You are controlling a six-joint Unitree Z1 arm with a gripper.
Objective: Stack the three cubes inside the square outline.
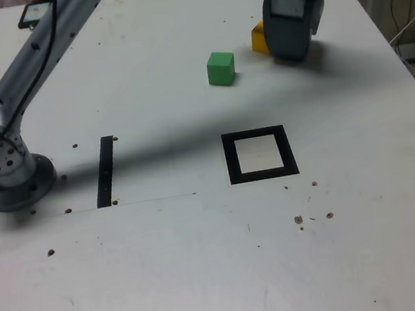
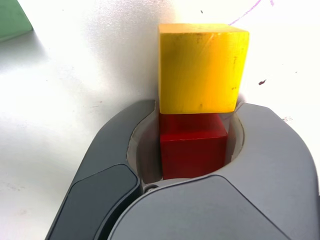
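In the wrist view the red cube (image 2: 192, 150) sits in the hollow between my gripper's grey fingers (image 2: 112, 147), which are shut on it. The yellow cube (image 2: 200, 70) lies directly against the red cube, just beyond the fingertips. In the exterior view my gripper (image 1: 291, 49) is down on the table at the far right; it hides the red cube and leaves only a corner of the yellow cube (image 1: 258, 38) showing. The green cube (image 1: 221, 68) stands alone a little to the exterior view's left of the gripper, and its edge also appears as the green cube (image 2: 12, 20). The square outline (image 1: 229, 160) lies nearer the camera with nothing in it.
A narrow black strip (image 1: 105, 170) lies on the white table (image 1: 207, 264) near the arm's base (image 1: 9, 172) at the exterior view's left. A dark flat object (image 1: 31, 14) rests at the far left corner. The table's right edge runs close to the gripper.
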